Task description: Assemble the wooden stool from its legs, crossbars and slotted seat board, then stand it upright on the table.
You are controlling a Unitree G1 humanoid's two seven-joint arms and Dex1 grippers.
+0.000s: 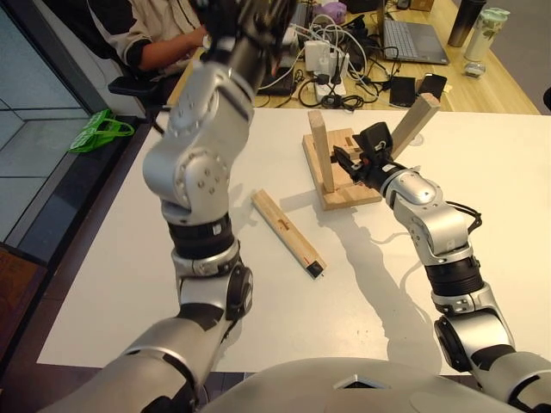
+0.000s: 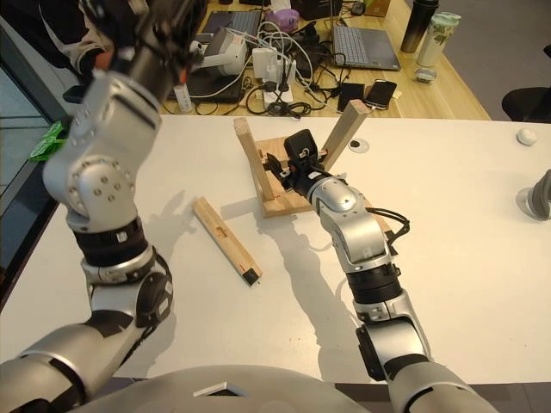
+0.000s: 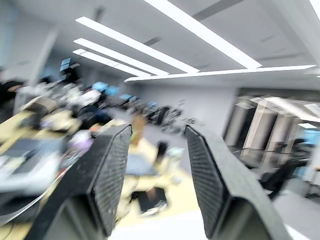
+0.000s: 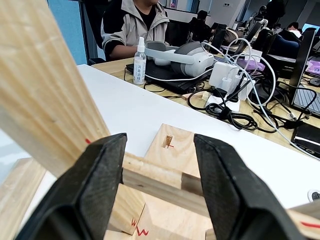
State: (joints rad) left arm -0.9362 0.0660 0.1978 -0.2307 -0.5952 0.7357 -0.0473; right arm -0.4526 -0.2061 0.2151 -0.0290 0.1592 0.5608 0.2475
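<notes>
From the left eye view, the slotted seat board [image 1: 349,196] lies flat near the far edge of the table [image 1: 103,284]. Two legs are planted in it, an upright leg [image 1: 320,146] and a leaning leg [image 1: 417,119] that tips outward. The right gripper [image 1: 346,162] sits between them, low over the board. A loose leg [image 1: 288,232] lies flat near the table's middle.

The right eye view shows the same layout.

In the left wrist view, the left gripper [image 3: 157,132] is raised toward the room, its fingers apart and empty.

In the right wrist view, the right gripper's fingers are spread, with a crossbar [image 4: 160,182] running across just behind them. I cannot tell whether they touch it.

The stool looks about half built. The loose leg, any remaining parts and standing it upright are still to do.
</notes>
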